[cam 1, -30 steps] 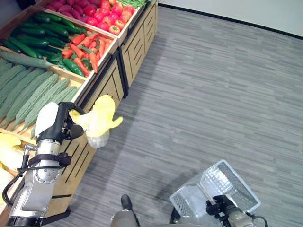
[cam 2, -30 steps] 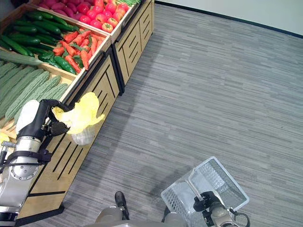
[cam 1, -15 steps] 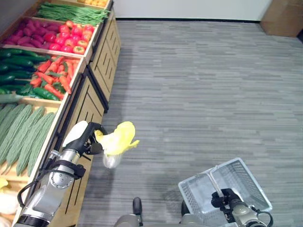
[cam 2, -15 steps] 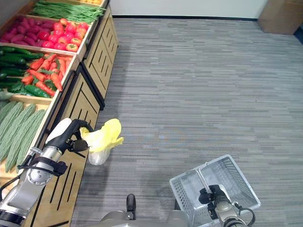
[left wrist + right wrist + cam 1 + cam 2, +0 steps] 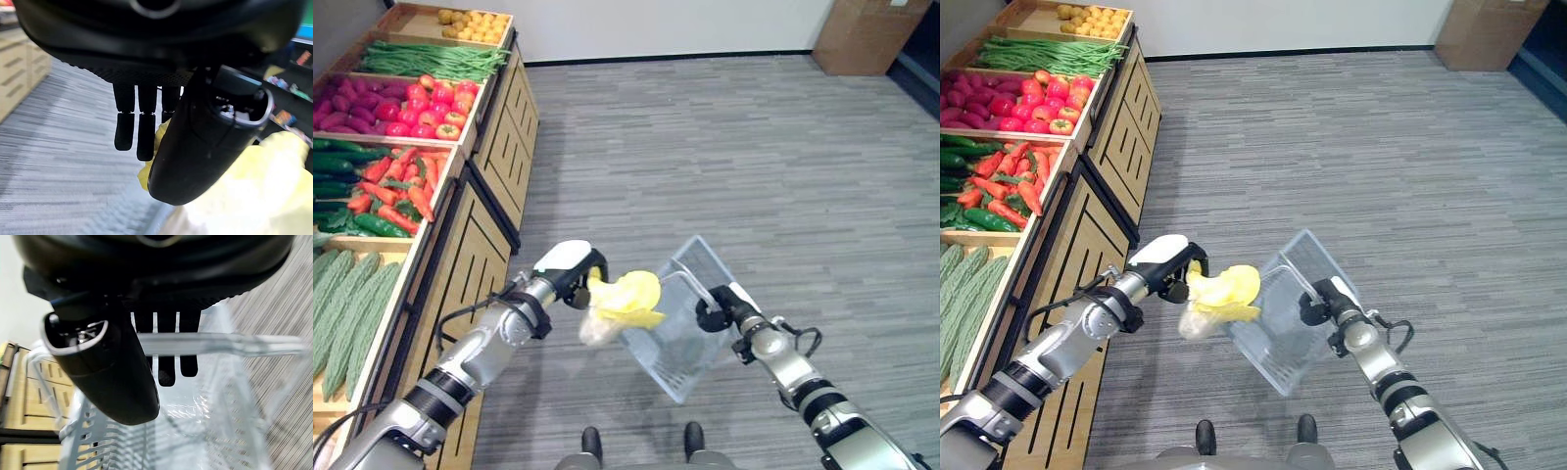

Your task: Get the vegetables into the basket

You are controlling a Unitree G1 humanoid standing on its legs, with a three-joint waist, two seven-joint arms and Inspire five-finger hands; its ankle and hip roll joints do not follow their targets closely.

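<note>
Left eye view: the left hand [image 5: 576, 284] grips a yellow cabbage [image 5: 625, 299] with its fingers curled round it, right at the rim of the clear basket [image 5: 683, 338]. The right hand [image 5: 715, 313] is closed round the basket's handle [image 5: 220, 343] and holds it up, tilted. A second ago the cabbage was beside the wooden stand [image 5: 480, 245] and the basket hung low near the floor [image 5: 754, 176], well apart. Now they are close together.
</note>
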